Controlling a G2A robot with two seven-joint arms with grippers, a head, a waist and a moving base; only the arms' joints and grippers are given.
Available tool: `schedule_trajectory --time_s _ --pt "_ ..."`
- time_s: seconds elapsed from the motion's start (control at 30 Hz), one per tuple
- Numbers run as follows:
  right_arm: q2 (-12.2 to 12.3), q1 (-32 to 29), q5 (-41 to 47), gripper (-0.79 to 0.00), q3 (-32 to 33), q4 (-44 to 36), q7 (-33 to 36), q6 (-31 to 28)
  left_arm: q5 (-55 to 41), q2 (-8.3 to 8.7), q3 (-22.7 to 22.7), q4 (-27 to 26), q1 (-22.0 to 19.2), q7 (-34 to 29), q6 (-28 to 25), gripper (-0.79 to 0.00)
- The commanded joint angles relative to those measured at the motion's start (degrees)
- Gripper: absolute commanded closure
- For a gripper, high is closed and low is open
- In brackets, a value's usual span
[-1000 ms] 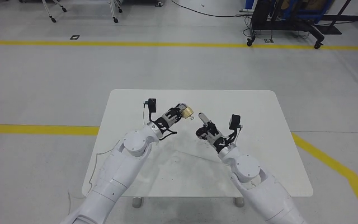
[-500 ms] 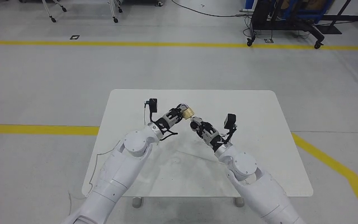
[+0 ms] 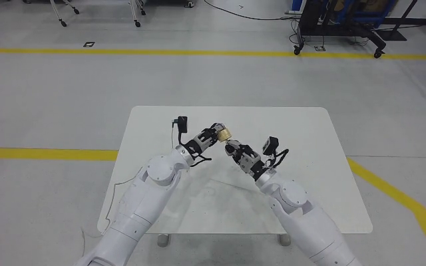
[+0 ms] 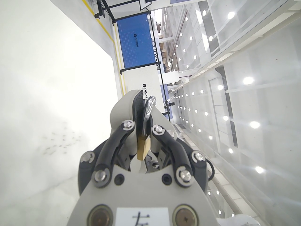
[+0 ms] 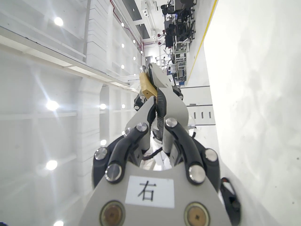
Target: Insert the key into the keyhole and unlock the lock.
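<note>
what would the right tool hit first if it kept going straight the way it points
The brass padlock, held in the left tool. It sits directly ahead of the right tool, very close to its tips. Whether they touch is unclear.

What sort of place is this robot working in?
Probably an industrial hall or robotics test floor: a yellow painted floor line, a black wheeled equipment rack and a blue perforated partition panel all point that way.

A: Lock (image 5: 147,86) finish?
B: From here I read brass-coloured metal, dull sheen. Finger pads (image 5: 161,109) black ribbed rubber, shells smooth pale plastic. Table (image 3: 299,126) matt white, faintly scuffed.
</note>
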Motion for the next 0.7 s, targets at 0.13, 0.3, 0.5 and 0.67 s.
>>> schedule_trajectory --time_s 0.13,0.3,0.5,0.67 --pt "-0.22 1.17 17.61 0.0 2.87 4.44 13.35 5.65 0.98 0.01 -0.07 -0.48 0.24 -1.39 -4.13 0.0" --pt "-0.44 2.23 26.12 0.0 3.79 7.53 21.73 10.88 1.31 -0.03 -0.18 -0.61 0.42 -2.04 -6.87 0.0" --pt "-0.8 3.84 30.73 0.0 3.78 11.03 27.28 14.37 1.05 -0.07 -0.44 -0.79 0.62 -2.82 -9.59 0.0" --pt "-0.88 4.43 26.02 -0.24 3.65 11.26 25.02 11.02 0.37 -0.15 -0.58 -0.5 0.66 -3.01 -9.24 0.0"
